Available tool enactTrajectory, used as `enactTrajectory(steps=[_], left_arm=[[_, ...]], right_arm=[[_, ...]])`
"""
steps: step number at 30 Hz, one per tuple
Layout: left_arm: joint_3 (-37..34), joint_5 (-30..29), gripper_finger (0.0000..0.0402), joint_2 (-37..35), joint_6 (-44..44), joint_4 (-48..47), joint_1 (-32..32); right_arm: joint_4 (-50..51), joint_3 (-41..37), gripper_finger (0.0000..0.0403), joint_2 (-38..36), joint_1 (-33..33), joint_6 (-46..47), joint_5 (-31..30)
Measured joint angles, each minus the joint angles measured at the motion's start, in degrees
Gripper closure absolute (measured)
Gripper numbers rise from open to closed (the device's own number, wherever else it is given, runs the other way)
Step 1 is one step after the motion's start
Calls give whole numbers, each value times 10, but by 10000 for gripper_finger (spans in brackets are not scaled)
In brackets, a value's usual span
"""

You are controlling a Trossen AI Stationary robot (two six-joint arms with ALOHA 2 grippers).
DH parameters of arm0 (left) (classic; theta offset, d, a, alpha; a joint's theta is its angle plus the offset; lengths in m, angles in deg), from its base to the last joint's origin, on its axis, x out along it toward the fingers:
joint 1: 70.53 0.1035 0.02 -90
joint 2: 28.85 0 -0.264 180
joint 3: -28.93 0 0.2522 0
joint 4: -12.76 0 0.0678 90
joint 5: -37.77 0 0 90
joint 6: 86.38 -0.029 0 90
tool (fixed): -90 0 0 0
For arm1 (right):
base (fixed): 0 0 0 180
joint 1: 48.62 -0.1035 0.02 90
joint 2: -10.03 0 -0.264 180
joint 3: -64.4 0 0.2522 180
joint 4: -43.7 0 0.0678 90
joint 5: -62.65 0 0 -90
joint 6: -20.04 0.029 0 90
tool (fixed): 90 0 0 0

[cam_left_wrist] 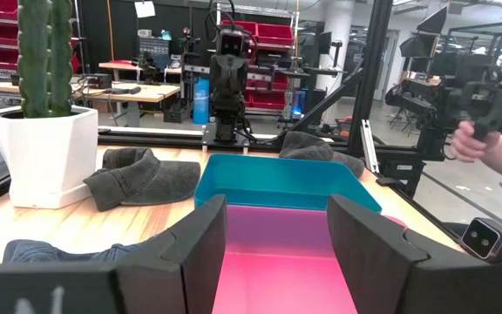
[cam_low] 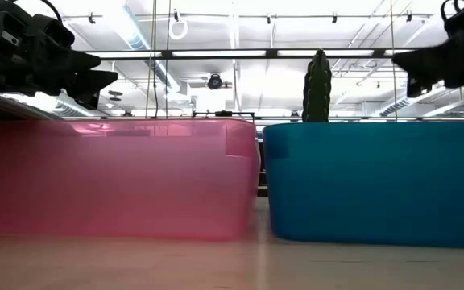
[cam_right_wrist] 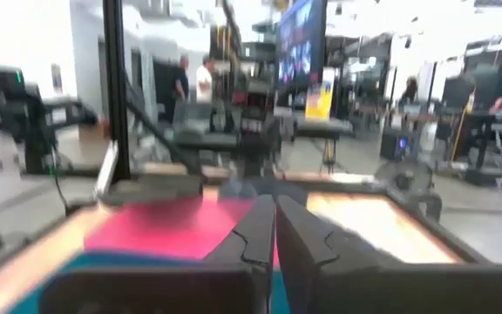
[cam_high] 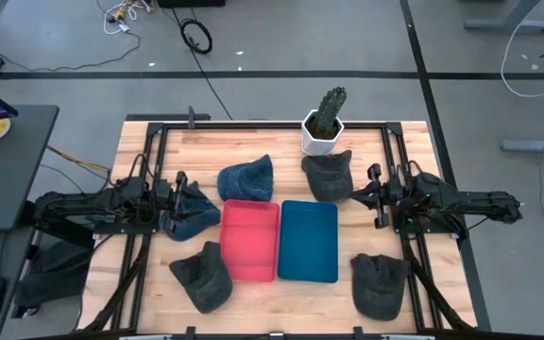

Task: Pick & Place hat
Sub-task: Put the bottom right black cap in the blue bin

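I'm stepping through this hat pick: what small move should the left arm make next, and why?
Probably lower the left hand onto the blue hat beneath it. Its fingers are open and empty, both bins hold nothing, and the right hand is moving, shut, away from the blue bin.

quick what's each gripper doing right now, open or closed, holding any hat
Left gripper: open, empty, over the blue hat beside the red bin.
Right gripper: shut, holding nothing.
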Motion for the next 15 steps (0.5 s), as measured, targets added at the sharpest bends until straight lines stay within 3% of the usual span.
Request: enactTrajectory(steps=[5, 10, 15], left_arm=[[0, 0, 197, 0, 0, 0, 0], [0, 0, 197, 0, 0, 0, 0], [0, 0, 197, 0, 0, 0, 0]], right_arm=[[-103, 0, 382, 0, 0, 5, 0], [-261, 0, 382, 0, 0, 111, 13], [-376, 17, 382, 0, 0, 128, 139]])
